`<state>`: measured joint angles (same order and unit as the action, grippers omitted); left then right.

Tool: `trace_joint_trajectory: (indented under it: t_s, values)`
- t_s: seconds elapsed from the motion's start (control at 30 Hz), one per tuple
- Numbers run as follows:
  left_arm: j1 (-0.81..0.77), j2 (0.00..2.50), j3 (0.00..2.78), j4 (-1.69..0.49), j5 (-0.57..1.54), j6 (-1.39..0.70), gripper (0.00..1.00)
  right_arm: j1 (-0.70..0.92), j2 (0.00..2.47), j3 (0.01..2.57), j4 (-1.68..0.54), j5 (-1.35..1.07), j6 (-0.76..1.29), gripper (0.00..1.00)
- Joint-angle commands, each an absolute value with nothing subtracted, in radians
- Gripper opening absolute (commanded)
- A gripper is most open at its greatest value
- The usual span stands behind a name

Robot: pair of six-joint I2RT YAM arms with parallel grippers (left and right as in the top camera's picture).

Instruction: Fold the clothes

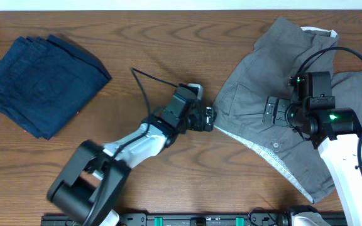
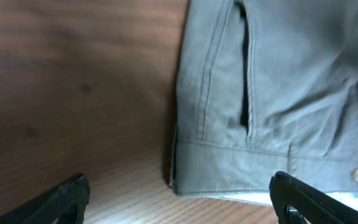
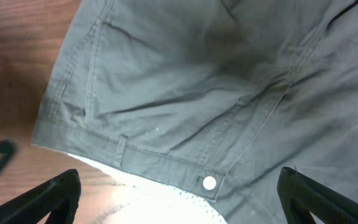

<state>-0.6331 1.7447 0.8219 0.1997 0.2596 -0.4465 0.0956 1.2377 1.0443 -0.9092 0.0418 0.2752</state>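
Observation:
The grey trousers [image 1: 275,94] lie crumpled at the right of the table, waistband toward the front left. My left gripper [image 1: 210,119] is open at the waistband's left corner [image 2: 182,183], with the fabric's edge between its fingers [image 2: 179,202]. My right gripper [image 1: 270,113] is open above the trousers' waist. In the right wrist view its fingers [image 3: 179,199] straddle the waistband with a white button [image 3: 209,183] and pale lining below it. A side pocket slit [image 2: 246,74] shows in the left wrist view.
A dark navy folded garment [image 1: 46,81] lies at the far left. A black cable [image 1: 146,85] runs over the table behind my left arm. Bare wood lies between the two garments.

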Motion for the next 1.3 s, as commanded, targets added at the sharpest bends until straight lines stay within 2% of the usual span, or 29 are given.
trace_joint_trajectory:
  t_s: [0.0,0.13,0.2,0.23,0.27,0.33,0.43,0.47,0.5,0.73,0.97,1.17,1.2,1.23,1.27]
  values:
    - [-0.664,1.804,0.836,0.227,0.261,-0.467,0.93,0.085,1.226,1.043,-0.917,0.057,0.273,0.99]
    - [-0.698,1.853,0.836,0.251,0.262,-0.485,0.93,0.085,1.226,1.043,-0.917,0.057,0.273,0.99]
    - [-0.714,1.867,0.836,0.265,0.261,-0.485,0.88,0.085,1.226,1.043,-0.917,0.057,0.273,0.99]
    - [-0.719,1.869,0.836,0.268,0.261,-0.485,0.80,0.085,1.226,1.043,-0.918,0.057,0.273,0.99]
    - [-0.725,1.870,0.836,0.268,0.261,-0.485,0.67,0.085,1.226,1.043,-0.918,0.057,0.273,0.99]
    - [-0.731,1.870,0.836,0.273,0.261,-0.485,0.52,0.085,1.226,1.043,-0.919,0.057,0.273,0.99]
    - [-0.731,1.870,0.836,0.273,0.261,-0.485,0.24,0.085,1.226,1.043,-0.919,0.057,0.273,0.99]
    - [-0.728,1.869,0.836,0.274,0.260,-0.484,0.12,0.085,1.226,1.043,-0.920,0.057,0.273,0.99]
    - [-0.723,1.868,0.836,0.278,0.255,-0.484,0.06,0.085,1.226,1.043,-0.921,0.057,0.273,0.99]
    - [-0.590,1.820,0.837,0.356,0.147,-0.484,0.06,0.085,1.226,1.043,-0.935,0.057,0.273,0.99]
    - [-0.334,1.761,0.863,0.570,0.145,-0.485,0.06,0.085,1.226,1.043,-0.934,0.057,0.274,0.99]
    - [-0.152,1.750,0.973,0.526,0.249,-0.550,0.07,0.083,1.226,1.043,-0.935,0.062,0.290,0.99]
    - [-0.127,1.750,0.989,0.512,0.301,-0.554,0.22,0.083,1.226,1.043,-0.935,0.078,0.311,0.99]
    - [-0.105,1.750,1.002,0.487,0.369,-0.556,0.44,0.083,1.226,1.043,-0.935,0.093,0.328,0.99]
    - [-0.092,1.748,1.008,0.460,0.425,-0.556,0.79,0.083,1.226,1.043,-0.935,0.107,0.346,0.99]
